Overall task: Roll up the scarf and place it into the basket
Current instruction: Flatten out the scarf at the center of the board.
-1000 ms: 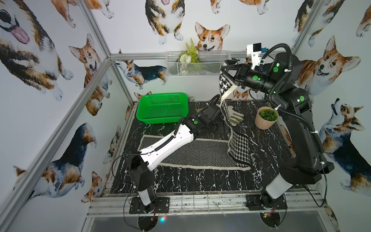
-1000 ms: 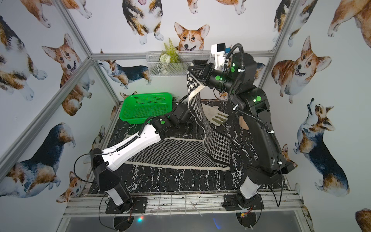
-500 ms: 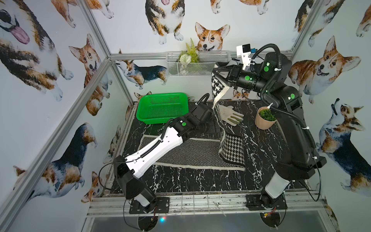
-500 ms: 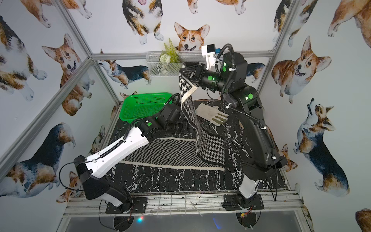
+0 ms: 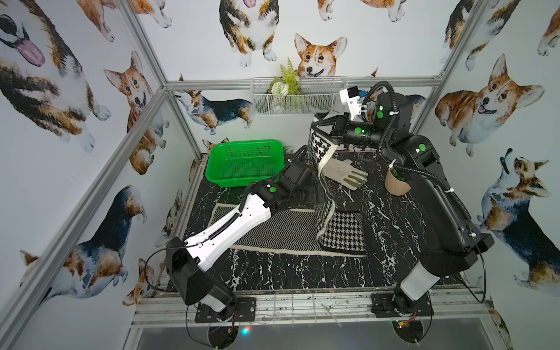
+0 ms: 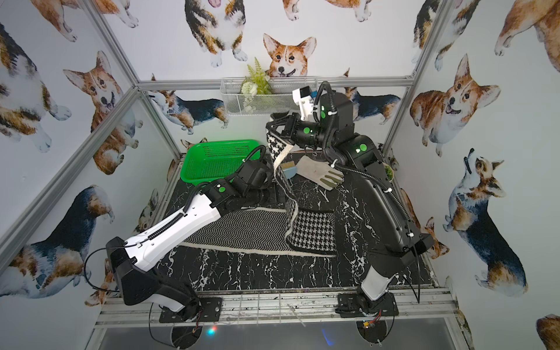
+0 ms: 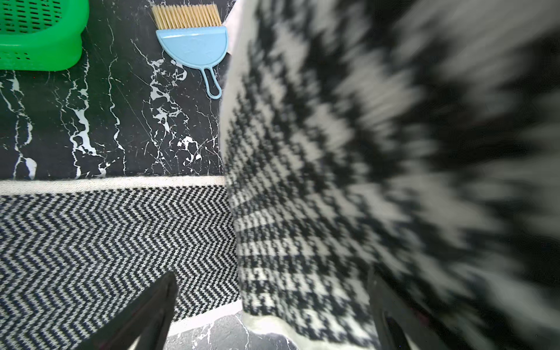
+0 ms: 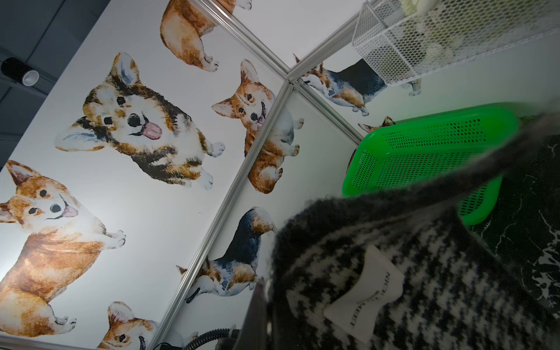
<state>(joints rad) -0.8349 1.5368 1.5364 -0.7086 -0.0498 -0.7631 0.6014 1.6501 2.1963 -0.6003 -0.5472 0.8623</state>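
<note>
Change since earlier frames: right hand [image 5: 316,125] carries the lifted scarf end from near the potted plant [image 5: 397,181] toward the basket [image 5: 245,162]; left arm stays over the flat part of the scarf [image 5: 281,230].
Right hand: closed on the scarf end, held high above the table [image 5: 394,230]; the right wrist view shows houndstooth cloth with its white label [image 8: 366,291] right at the fingers.
Left hand: jaws spread wide, holding nothing; in the left wrist view one dark fingertip [image 7: 157,303] hovers over the herringbone face, and the hanging houndstooth stretch passes between the two fingers.
Scarf position: one part lies flat on the table, in front of the basket, herringbone face up; the rest rises in a twisted band to the right hand, none of it inside the basket.
Basket: empty, at the back of the table.
Bystanders: glove [image 5: 345,174] and small blue brush [image 7: 194,48], the brush between the basket and the glove.
Done: one end picked up and held high over the flat length.
Left, by judgement: no roll is formed yet; rolling and placing both remain.
</note>
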